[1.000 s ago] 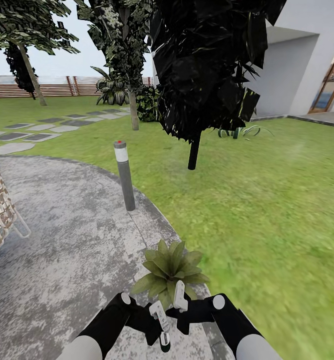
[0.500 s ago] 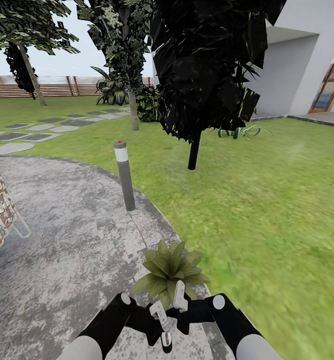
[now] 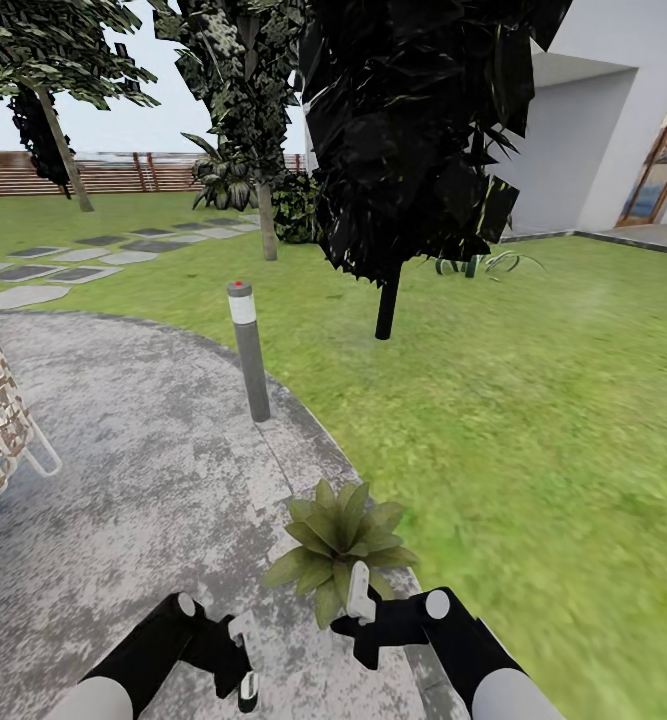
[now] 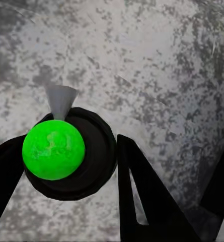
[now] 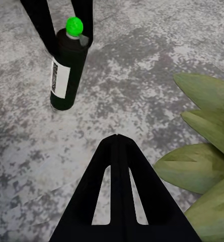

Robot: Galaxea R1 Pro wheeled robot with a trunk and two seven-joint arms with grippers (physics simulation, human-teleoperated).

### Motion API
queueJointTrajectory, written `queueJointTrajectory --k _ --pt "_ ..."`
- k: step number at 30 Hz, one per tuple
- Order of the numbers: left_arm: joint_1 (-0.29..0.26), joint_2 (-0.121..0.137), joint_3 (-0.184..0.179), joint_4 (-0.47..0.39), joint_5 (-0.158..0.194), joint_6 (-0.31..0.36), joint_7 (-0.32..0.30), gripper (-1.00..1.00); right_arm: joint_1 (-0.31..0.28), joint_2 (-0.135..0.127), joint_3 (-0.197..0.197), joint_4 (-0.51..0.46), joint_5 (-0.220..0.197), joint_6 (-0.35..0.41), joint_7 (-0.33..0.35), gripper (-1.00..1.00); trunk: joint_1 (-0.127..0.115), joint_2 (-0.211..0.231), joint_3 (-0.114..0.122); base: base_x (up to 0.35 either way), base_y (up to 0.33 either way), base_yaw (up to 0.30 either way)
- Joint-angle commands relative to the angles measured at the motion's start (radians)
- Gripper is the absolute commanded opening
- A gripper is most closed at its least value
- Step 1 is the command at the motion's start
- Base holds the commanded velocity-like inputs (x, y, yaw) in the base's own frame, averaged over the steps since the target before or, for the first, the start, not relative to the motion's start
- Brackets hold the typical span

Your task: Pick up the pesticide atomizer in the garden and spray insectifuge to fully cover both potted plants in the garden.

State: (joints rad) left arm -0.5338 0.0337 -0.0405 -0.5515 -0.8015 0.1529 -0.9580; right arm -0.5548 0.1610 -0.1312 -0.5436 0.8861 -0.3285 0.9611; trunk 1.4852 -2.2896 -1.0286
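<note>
Two arms hang low at the front of the robot, over the round grey patio [image 3: 123, 480] where it meets the lawn [image 3: 533, 420]. The left gripper [image 3: 241, 660] has its fingers closed around the neck of the pesticide atomizer [image 5: 66, 70], just under the bright green cap; the bottle hangs nearly upright above the paving, off to the side of the potted plant [image 3: 338, 545]. My guess is it is held that way so the whitish nozzle [image 4: 60, 100] can be swung round toward the leaves.

The right gripper [image 3: 358, 605] hovers just at the near edge of that rosette, and I see nothing between its fingers; how wide they stand I cannot tell.

Further out, a grey bollard lamp [image 3: 248, 350] stands at the patio's rim, well apart from the plant. No mist is visible on the leaves, so spraying looks not yet begun.
</note>
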Motion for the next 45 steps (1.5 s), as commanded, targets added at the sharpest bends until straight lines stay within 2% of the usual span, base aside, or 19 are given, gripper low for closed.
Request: queueJointTrajectory --k 1,3,4,7,10,13,14,16,17,21,22,23,28,32,34,35,38,40,45 --pt "0.001 0.008 -0.004 -0.002 0.004 0.01 -0.004 -1.0 -0.001 0.001 -0.008 -0.001 0.008 -0.004 0.005 -1.0 0.0 0.0 -0.001 0.0 0.0 0.0" --pt "0.002 0.039 -0.004 -0.002 0.004 0.008 -0.004 -1.0 -0.001 0.0 -0.008 0.0 0.009 -0.004 0.005 -1.0 0.0 0.0 -0.001 0.0 0.0 0.0" --pt "0.003 0.051 -0.003 -0.002 0.006 0.008 -0.004 -1.0 -0.001 0.0 -0.009 0.0 0.009 -0.004 0.005 1.0 0.0 0.0 -0.001 0.0 0.0 0.0" --pt "0.003 0.113 0.006 -0.001 0.019 0.008 -0.002 -1.0 -0.001 -0.004 -0.01 0.001 0.008 -0.006 0.005 1.0 0.0 0.0 -0.001 0.0 0.0 0.0" --pt "0.003 0.127 0.025 -0.002 0.02 0.01 0.008 -1.0 -0.001 -0.009 -0.015 0.003 0.006 -0.007 0.0 1.0 0.0 0.0 -0.001 0.0 0.0 0.0" --pt "0.003 0.123 0.122 -0.002 0.02 0.012 0.038 -1.0 0.004 -0.043 -0.041 0.008 -0.002 -0.01 -0.012 1.0 0.0 0.0 -0.001 0.0 0.0 0.0" --pt "0.003 0.12 0.174 -0.002 0.021 0.013 0.052 -1.0 0.01 -0.061 -0.082 0.009 -0.018 -0.013 -0.037 1.0 0.0 0.0 -0.001 0.0 0.0 0.0" --pt "0.003 0.112 0.272 -0.002 0.023 0.014 0.07 -1.0 0.054 -0.092 -0.209 0.01 -0.063 -0.048 -0.104 1.0 0.0 0.0 -0.001 0.0 0.0 0.0" --pt "0.003 0.094 0.311 -0.002 0.022 0.02 0.074 -1.0 0.098 -0.12 -0.326 0.01 -0.097 -0.111 -0.127 1.0 0.0 0.0 -0.001 0.0 0.0 0.0" --pt "0.001 0.068 0.334 -0.014 0.02 0.036 0.076 -1.0 0.185 -0.162 -0.61 0.01 -0.139 -0.238 -0.138 1.0 0.0 0.0 -0.001 0.0 0.0 0.0" --pt "0.001 0.065 0.336 -0.016 0.02 0.057 0.076 -1.0 0.199 -0.165 -0.655 0.009 -0.141 -0.263 -0.138 1.0 0.0 0.0 -0.001 0.0 0.0 0.0" --pt "0.0 0.064 0.337 -0.018 0.023 0.094 0.075 -1.0 0.222 -0.167 -0.716 0.009 -0.143 -0.298 -0.138 1.0 0.0 0.0 -0.001 0.0 0.0 0.0" --pt "-0.01 0.059 0.331 -0.021 0.057 0.261 0.074 -1.0 0.273 -0.171 -0.889 0.005 -0.145 -0.35 -0.141 1.0 0.0 0.0 -0.001 0.0 0.0 0.0" --pt "-0.069 0.037 0.314 -0.023 0.053 0.513 0.073 -1.0 0.278 -0.185 -1.121 0.006 -0.144 -0.353 -0.187 1.0 0.0 0.0 -0.001 0.0 0.0 0.0" --pt "-0.112 0.035 0.291 -0.022 0.052 0.606 0.073 -1.0 0.278 -0.191 -1.188 0.007 -0.143 -0.353 -0.236 1.0 0.0 0.0 -0.001 0.0 0.0 0.0" --pt "-0.127 0.034 0.275 -0.022 0.052 0.643 0.073 -1.0 0.279 -0.192 -1.201 0.007 -0.143 -0.353 -0.257 1.0 0.0 0.0 -0.001 0.0 0.0 0.0" --pt "-0.182 0.025 0.167 -0.022 0.053 0.791 0.072 -1.0 0.279 -0.192 -1.219 0.007 -0.138 -0.353 -0.313 1.0 0.0 0.0 -0.001 0.0 0.0 0.0" --pt "-0.214 0.005 0.103 -0.021 0.052 0.833 0.072 -1.0 0.279 -0.189 -1.221 0.008 -0.137 -0.353 -0.322 1.0 0.0 0.0 -0.001 0.0 0.0 0.0" --pt "-0.253 -0.046 0.06 -0.006 0.054 0.857 0.071 -1.0 0.279 -0.186 -1.223 0.008 -0.136 -0.354 -0.327 1.0 0.0 0.0 -0.001 0.0 0.0 0.0"
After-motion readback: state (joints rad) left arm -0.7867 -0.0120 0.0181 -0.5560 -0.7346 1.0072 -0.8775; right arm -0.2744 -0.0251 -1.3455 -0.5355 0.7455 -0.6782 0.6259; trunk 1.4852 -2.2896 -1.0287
